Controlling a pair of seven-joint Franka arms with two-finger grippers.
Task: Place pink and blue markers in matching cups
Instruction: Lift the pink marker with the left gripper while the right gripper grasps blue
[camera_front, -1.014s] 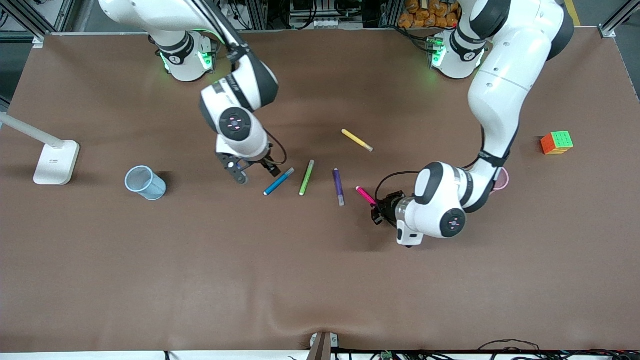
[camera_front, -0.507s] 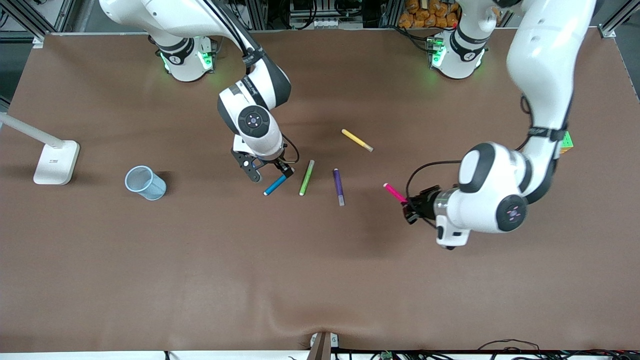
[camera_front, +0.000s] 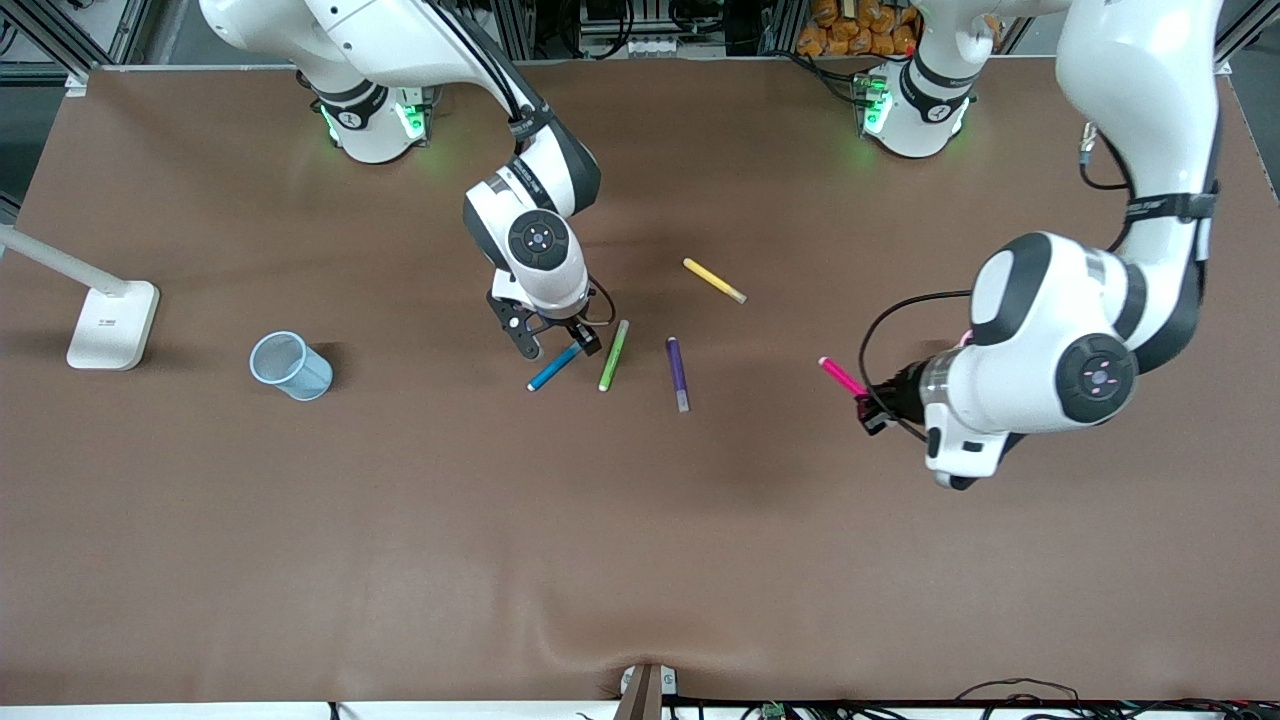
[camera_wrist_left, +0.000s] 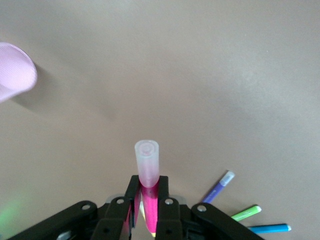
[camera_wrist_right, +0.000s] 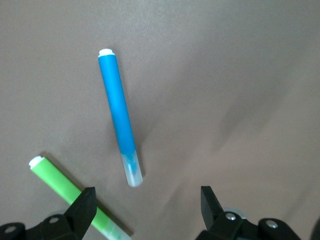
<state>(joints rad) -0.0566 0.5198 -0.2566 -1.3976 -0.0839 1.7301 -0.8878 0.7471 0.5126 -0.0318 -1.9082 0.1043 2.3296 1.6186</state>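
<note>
Brown counter (camera_front: 640, 560) under me, a lamp base (camera_front: 112, 323) at the right arm's end. My left hand (camera_wrist_left: 146, 200) is up over the counter, clamped on the pink marker (camera_wrist_left: 147, 175). My right hand (camera_front: 553, 343) hangs fingers apart over the blue marker (camera_wrist_right: 119, 116), lying beside the green marker (camera_front: 613, 355). The blue cup (camera_front: 290, 366) stands clear. The pink cup (camera_wrist_left: 15, 77) is cut off, probably hidden by my left arm in the front view.

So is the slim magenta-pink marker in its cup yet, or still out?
Out. The left hand is shut on the magenta-pink marker, held over bare table, apart from the pale pink translucent cup.
</note>
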